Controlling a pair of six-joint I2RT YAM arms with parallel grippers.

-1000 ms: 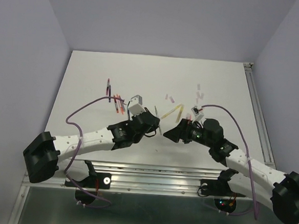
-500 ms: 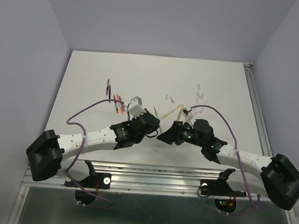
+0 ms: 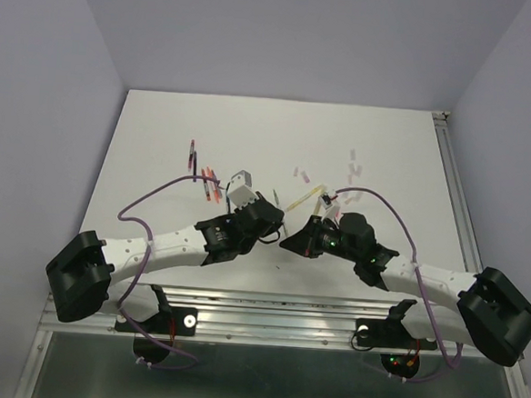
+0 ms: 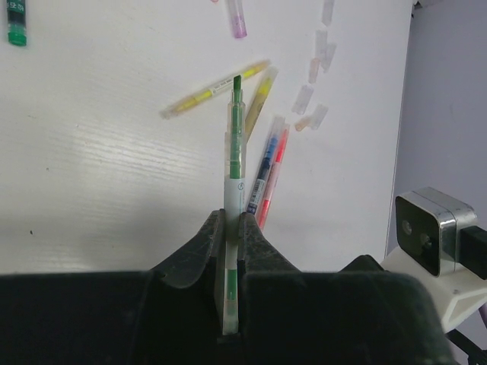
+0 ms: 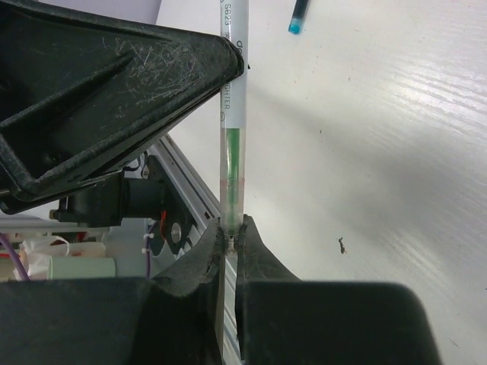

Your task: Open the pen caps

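Left gripper is clenched on one green pen, whose tip is bare. Right gripper is clamped on the same pen's other end; whether a cap sits there cannot be told. On the table:

- seven pale pen caps, loose, at 2 o'clock of the tip
- one purple cap at 12 o'clock
- two yellow pens
- one blue pen
- one red pen

It was a robotics lab cell: a white table boxed in by plain lilac walls, with aluminium rails at six o'clock.
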